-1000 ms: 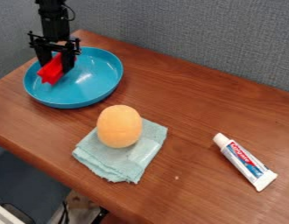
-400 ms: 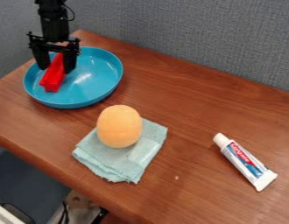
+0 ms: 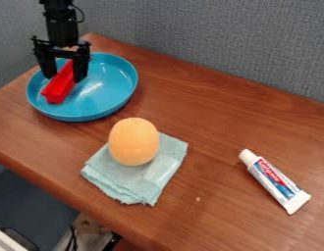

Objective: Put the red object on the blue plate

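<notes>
The red object (image 3: 57,86), a small bright red block, lies in the left part of the blue plate (image 3: 110,96), a wide turquoise dish at the table's far left. My gripper (image 3: 60,73) points straight down over it. Its black fingers (image 3: 41,65) stand spread on either side of the block's upper end, open, with a gap between them and the block. The block's far end is partly hidden behind the fingers.
An orange ball (image 3: 134,140) rests on a light teal cloth (image 3: 134,169) near the table's (image 3: 217,118) front middle. A white toothpaste tube (image 3: 275,180) with red markings lies at the right. The table's front edge runs close below the cloth.
The gripper's fingers have spread apart and let go of the red block. The block has tipped down from its held tilt and now lies flatter on the plate. The arm has stayed in place.
</notes>
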Controlling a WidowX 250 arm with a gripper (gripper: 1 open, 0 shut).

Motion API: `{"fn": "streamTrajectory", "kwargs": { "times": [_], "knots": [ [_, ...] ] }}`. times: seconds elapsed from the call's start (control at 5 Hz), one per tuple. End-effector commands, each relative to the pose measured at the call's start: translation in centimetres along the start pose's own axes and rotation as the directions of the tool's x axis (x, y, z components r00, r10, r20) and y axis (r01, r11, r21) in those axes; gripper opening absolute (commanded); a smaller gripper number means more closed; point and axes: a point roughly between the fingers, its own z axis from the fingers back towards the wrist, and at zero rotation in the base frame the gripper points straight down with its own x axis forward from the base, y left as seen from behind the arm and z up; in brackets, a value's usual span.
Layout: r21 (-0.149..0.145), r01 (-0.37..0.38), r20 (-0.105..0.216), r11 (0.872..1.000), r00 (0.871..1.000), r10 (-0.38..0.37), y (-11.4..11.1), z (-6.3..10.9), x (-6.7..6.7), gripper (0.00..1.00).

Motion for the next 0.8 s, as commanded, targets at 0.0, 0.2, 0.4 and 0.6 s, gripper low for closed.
{"fn": "streamTrajectory", "kwargs": {
  "times": [0.0,0.2,0.4,0.6],
  "knots": [
    [0.024,0.001,0.136,1.000,0.991,-0.004,-0.2,6.1,-0.4,1.00],
    [0.025,0.010,0.147,1.000,0.989,-0.013,-0.7,7.1,-0.7,1.00],
    [0.024,0.015,0.148,1.000,0.989,-0.019,-0.9,7.4,-0.9,1.00],
    [0.027,0.015,0.131,1.000,0.991,-0.018,-1.0,6.8,-0.9,1.00]
  ]
}}
